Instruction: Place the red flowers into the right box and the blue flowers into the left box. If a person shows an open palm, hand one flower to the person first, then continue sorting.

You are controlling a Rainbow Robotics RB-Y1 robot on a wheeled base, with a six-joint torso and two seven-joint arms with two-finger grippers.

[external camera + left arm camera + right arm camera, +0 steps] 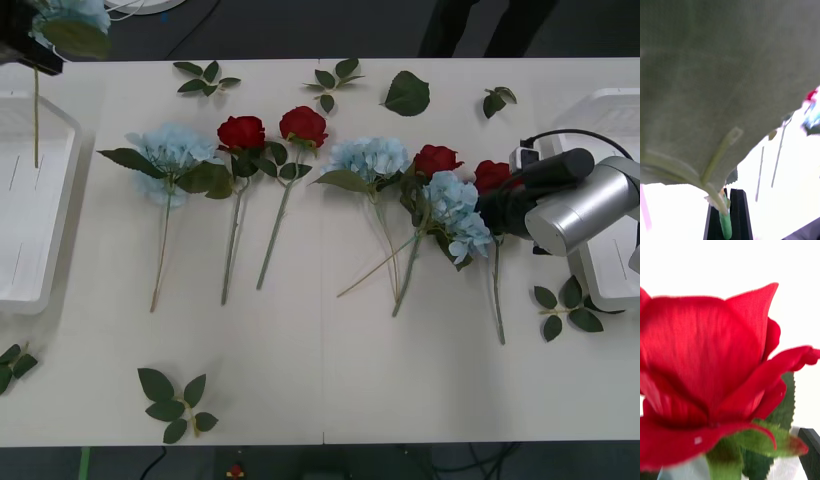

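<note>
Roses like the red flower [491, 176] by the counter's right edge are light, with soft blooms on thin wiry stems — best pinched just under the head, where the right gripper [487, 212] reaches, fingers' spread unreadable — while the left gripper's [22, 48] fingers [738, 213] clamp a blue flower's [72, 22] stem over the left box [30, 200].

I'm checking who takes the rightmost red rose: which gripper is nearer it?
Right. The right gripper is at the rightmost red rose; the left gripper holds a blue flower above the left box.
</note>
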